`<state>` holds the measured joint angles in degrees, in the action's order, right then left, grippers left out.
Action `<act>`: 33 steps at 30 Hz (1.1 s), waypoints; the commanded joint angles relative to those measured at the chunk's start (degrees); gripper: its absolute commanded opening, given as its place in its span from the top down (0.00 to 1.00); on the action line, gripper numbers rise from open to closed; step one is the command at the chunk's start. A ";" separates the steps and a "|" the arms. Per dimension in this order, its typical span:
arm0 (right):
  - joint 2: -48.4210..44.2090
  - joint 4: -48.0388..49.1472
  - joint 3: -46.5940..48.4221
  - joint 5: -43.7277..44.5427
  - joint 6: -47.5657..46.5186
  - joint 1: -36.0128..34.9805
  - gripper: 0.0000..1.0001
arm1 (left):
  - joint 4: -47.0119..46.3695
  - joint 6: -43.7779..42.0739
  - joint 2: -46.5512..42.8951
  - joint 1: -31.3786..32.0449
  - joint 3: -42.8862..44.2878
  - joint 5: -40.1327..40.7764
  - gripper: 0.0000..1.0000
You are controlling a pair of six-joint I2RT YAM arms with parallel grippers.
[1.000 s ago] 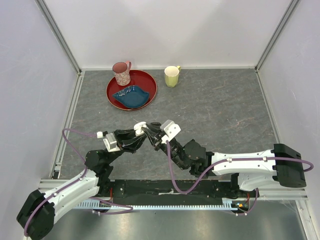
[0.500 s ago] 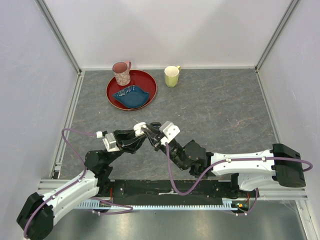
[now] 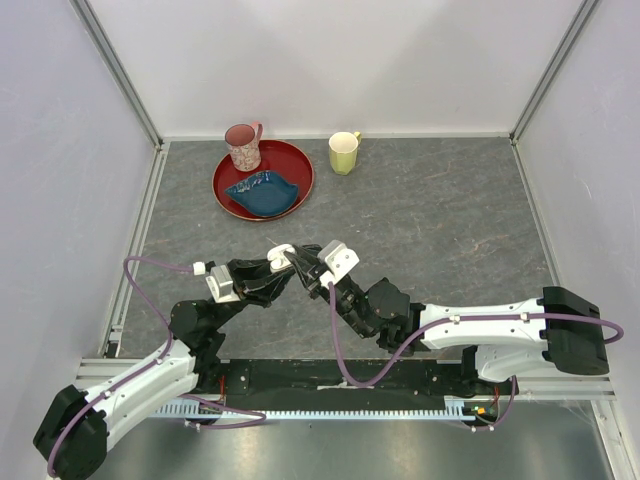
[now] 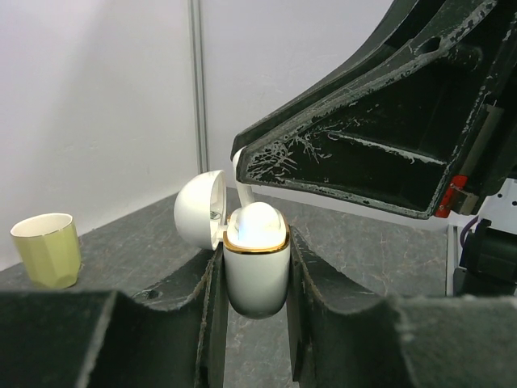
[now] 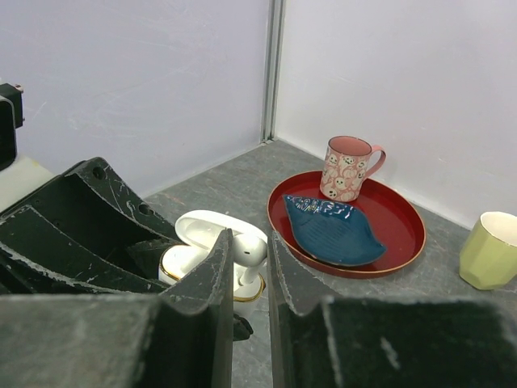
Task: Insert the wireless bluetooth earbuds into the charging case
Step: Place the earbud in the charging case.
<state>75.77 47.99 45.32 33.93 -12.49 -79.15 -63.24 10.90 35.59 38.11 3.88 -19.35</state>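
The charging case (image 4: 256, 271) is up off the table (image 3: 450, 220), a little toward 9 o'clock from the middle of the top view. Your left pincer (image 4: 254, 250) reaches in from 8 o'clock and squeezes the case on both sides, so it is closed tight on it. The case stands upright and its lid (image 4: 198, 214) is flipped open toward 9 o'clock in the left wrist view. You can see a gold ring around the top of the case.

Your right pincer (image 5: 249, 242) comes in from 4 o'clock and meets the case from above. Its two fingers are almost together, and they pinch a small white earbud (image 5: 250, 257) between them. The earbud hangs right at the open mouth of the case. You cannot tell if it is touching the inside. Something white and round fills the mouth of the case, but you cannot tell if that is the same earbud.

Far away at 11 o'clock sits a red tray (image 3: 300, 165) with a blue dish (image 3: 262, 192) on it. A pink mug (image 3: 243, 147) stands at its far edge. A yellow-green cup (image 3: 343, 152) stands on the table just beside the tray, at 12 o'clock
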 commanded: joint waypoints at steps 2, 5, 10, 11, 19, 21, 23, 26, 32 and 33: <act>-0.44 -0.17 -0.50 1.22 -0.87 0.49 1.00 | -4.78 1.23 -0.53 0.04 2.62 0.90 0.98; -0.53 -0.52 -0.67 0.87 -0.61 0.67 1.00 | -4.96 1.23 -0.53 0.04 2.62 0.81 0.98; -1.15 -3.77 -1.02 -1.41 0.54 0.67 1.00 | -5.49 1.15 -1.05 0.04 2.54 1.42 0.98; -1.23 -4.13 -1.28 -1.67 0.80 0.67 1.00 | -5.49 1.15 -1.05 0.04 2.45 1.69 0.98; -2.38 -8.61 -1.29 -3.08 1.77 0.67 1.00 | -6.01 1.15 -0.79 0.04 2.45 2.92 0.98; -2.12 -9.31 -1.20 -3.61 2.03 0.58 1.00 | -6.19 1.15 -0.79 0.04 2.45 2.92 0.98; -2.12 -9.93 -0.85 -4.31 2.29 0.67 1.00 | -6.28 1.15 -0.61 0.04 2.45 2.83 0.98; -2.03 -10.98 -0.50 -4.75 2.91 0.67 1.00 | -6.45 1.15 -0.35 0.04 2.54 2.83 0.98; -1.67 -13.18 0.64 -5.55 3.70 0.67 1.00 | -6.54 1.06 0.00 -0.05 2.54 2.30 0.98; -1.68 -13.36 0.73 -5.54 3.88 0.67 1.00 | -6.72 1.06 0.09 0.04 2.45 2.30 0.98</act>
<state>73.82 40.18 45.12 29.67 -10.70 -78.48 -62.65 10.92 36.01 38.11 3.90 -18.59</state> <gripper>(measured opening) 0.227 0.352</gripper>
